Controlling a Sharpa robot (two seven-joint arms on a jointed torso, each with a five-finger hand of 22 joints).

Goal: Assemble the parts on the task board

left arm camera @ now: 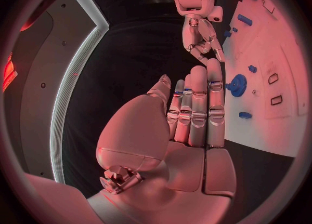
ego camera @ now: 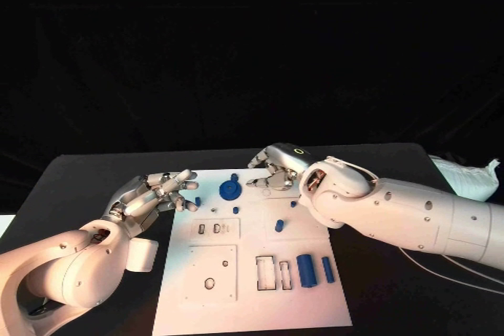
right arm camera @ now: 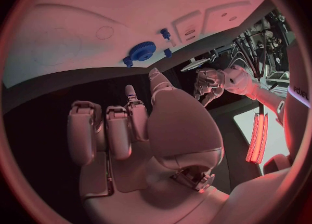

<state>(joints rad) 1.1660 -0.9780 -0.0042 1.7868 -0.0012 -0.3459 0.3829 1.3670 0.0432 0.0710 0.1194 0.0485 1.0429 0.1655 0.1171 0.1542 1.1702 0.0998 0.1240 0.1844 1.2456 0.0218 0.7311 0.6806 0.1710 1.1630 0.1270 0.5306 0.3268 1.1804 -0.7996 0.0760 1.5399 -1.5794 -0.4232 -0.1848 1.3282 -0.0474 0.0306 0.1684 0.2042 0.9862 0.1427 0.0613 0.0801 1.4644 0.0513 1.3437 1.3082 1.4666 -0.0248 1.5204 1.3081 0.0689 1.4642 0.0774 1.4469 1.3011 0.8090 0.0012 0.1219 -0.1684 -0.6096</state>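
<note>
The white task board (ego camera: 252,292) lies in the middle of the black table. A blue gear (ego camera: 232,188) sits near its far edge, with small blue pegs (ego camera: 280,224) around it. Nearer me, a thick blue cylinder (ego camera: 306,270) and a thinner one (ego camera: 328,269) lie by white slots. My left hand (ego camera: 163,194) hovers at the board's left edge, fingers straight and holding nothing. My right hand (ego camera: 275,170) hangs over the board's far edge just right of the gear, fingers bent downward, nothing in them. The gear (left arm camera: 237,85) lies beside my left fingertips (left arm camera: 215,73); the gear (right arm camera: 142,51) lies left of my right thumb.
A white crumpled bag (ego camera: 462,174) lies at the table's far right corner. My right forearm (ego camera: 420,216) crosses above the table right of the board. Recessed slots and holes (ego camera: 218,267) mark the board's near half. Black table surface (ego camera: 84,176) stretches left of the board.
</note>
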